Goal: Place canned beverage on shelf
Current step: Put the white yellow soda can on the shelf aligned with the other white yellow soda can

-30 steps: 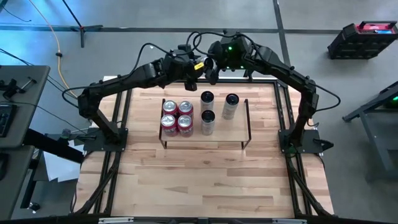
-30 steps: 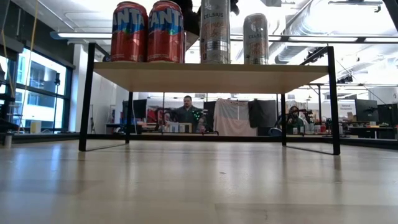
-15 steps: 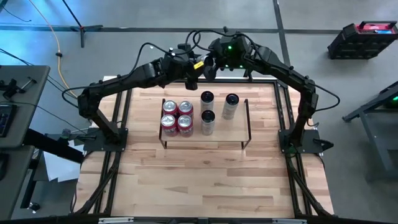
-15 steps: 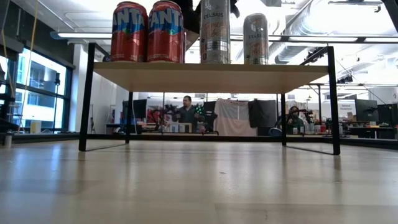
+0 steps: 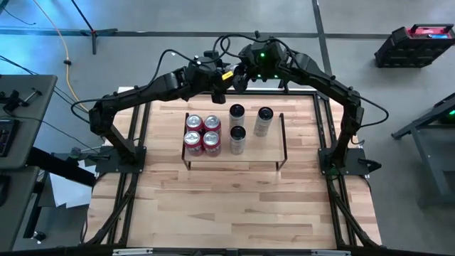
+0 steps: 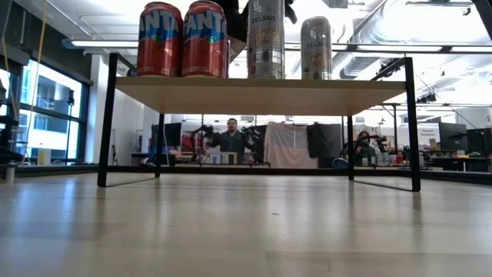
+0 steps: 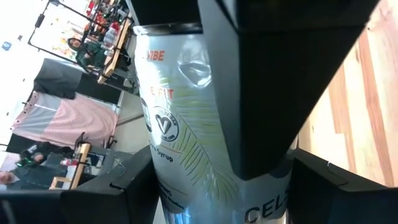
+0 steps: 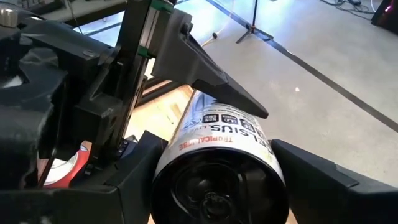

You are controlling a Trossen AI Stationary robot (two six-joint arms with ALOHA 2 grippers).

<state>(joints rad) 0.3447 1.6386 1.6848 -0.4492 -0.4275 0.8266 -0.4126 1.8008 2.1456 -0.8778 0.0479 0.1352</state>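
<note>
High view hides the can (image 8: 217, 140) among the meeting arms, in the air just behind the shelf (image 5: 259, 155), not yet on it. Clamped across the body by left pincer (image 5: 219, 87); flanked at the lid end by right pincer (image 5: 240, 77), hold there impossible to tell. Already standing on the board: four red cans (image 5: 202, 133), three slim cans (image 5: 237, 131). Likely left to do: carry over, set upright on bare board, release.
</note>
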